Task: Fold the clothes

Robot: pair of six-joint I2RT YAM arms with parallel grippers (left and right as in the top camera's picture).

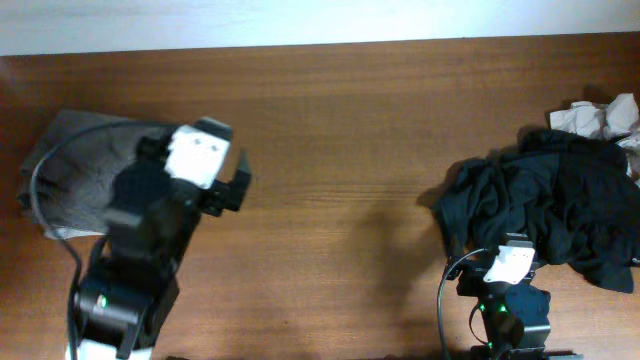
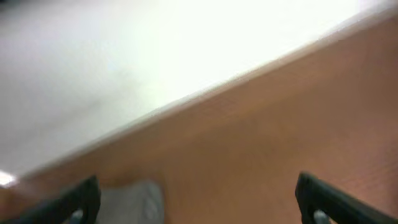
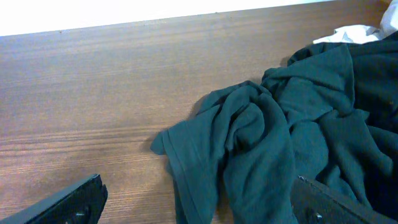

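Grey-olive shorts (image 1: 70, 170) lie at the desk's (image 1: 340, 150) left edge. Beside them the left claw (image 1: 238, 188), and by black garments (image 1: 560, 200) the right claw (image 3: 199, 194), gape wide, empty.

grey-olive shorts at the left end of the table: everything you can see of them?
The shorts are grey-olive, soft cotton by the look, lying as a flat, slightly rumpled patch at the left end of the wooden table. The left arm and its black cable cross above them, hiding their right part. Waistband and pockets cannot be made out.
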